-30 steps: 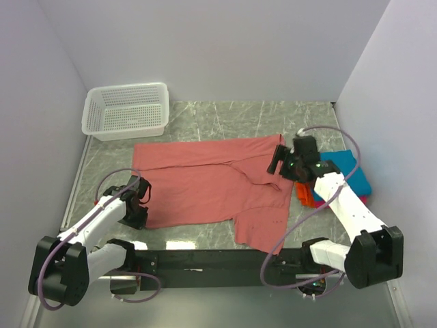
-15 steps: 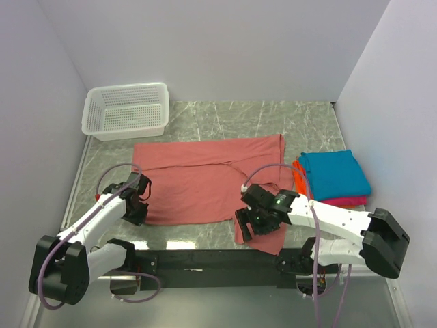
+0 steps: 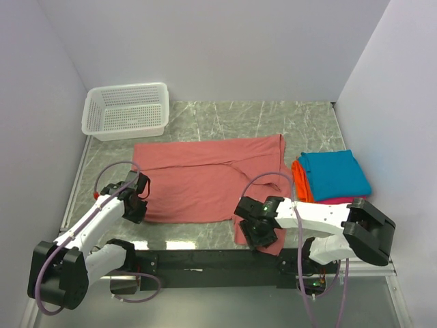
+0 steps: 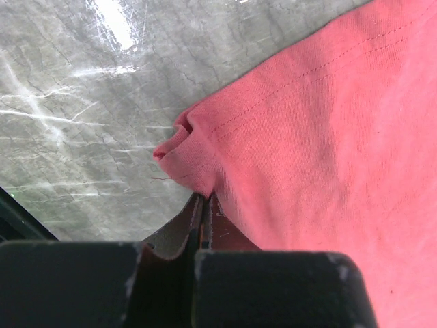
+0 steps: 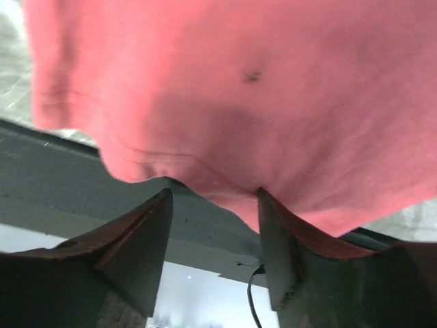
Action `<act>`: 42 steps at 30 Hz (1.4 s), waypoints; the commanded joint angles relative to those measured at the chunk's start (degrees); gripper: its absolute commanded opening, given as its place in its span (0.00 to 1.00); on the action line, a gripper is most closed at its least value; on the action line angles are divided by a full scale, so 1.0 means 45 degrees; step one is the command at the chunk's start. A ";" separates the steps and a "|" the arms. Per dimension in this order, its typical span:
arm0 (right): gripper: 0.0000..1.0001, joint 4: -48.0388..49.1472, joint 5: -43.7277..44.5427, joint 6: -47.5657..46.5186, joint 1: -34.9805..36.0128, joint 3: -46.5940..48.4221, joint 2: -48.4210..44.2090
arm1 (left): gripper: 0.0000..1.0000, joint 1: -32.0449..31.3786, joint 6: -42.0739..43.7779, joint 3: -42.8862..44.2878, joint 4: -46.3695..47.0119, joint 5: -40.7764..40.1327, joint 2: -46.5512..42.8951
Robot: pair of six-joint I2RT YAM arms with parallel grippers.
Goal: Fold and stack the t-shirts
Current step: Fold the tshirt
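A large salmon-red t-shirt [image 3: 205, 178] lies spread on the table, with a flap reaching the near edge. My left gripper [image 3: 136, 206] is shut on the shirt's near left corner; the left wrist view shows the jaws [image 4: 203, 199] pinching the bunched hem of the shirt [image 4: 328, 137]. My right gripper [image 3: 255, 232] is over the shirt's near flap. In the right wrist view it [image 5: 212, 198] is open, with the shirt's hem [image 5: 239, 89] at the fingertips and nothing clamped. Folded teal [image 3: 334, 173], orange [image 3: 300, 183] and magenta [image 3: 341, 201] tees are stacked at the right.
A white mesh basket [image 3: 126, 109] stands at the far left corner. Grey walls close in the table on three sides. A black rail [image 3: 205, 260] runs along the near edge, just below the shirt's flap. The right arm's cable [image 3: 263, 179] loops over the shirt.
My right arm has swung from the shirt's far right corner down to the near flap and is still moving there. My left gripper has stayed on the left corner, shifting slightly.
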 commanded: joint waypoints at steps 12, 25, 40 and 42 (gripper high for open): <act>0.00 -0.1514 0.3750 0.1122 -0.0613 0.1658 0.0346 | 0.01 0.0059 0.0415 0.0797 -0.0016 -0.0238 -0.0162; 0.00 -0.1398 0.5118 -0.1808 -0.4285 0.4882 -0.0144 | 0.01 0.0429 0.1235 0.2261 0.1000 0.0133 0.1223; 0.00 -0.0656 0.5939 -0.4074 -0.6083 0.8613 0.2512 | 0.01 0.1250 0.2387 0.4330 0.2074 -0.0219 0.3193; 0.00 -0.0558 0.6055 -0.4211 -0.6297 0.9022 0.2901 | 0.01 0.1270 0.2408 0.4858 0.2036 -0.0316 0.3586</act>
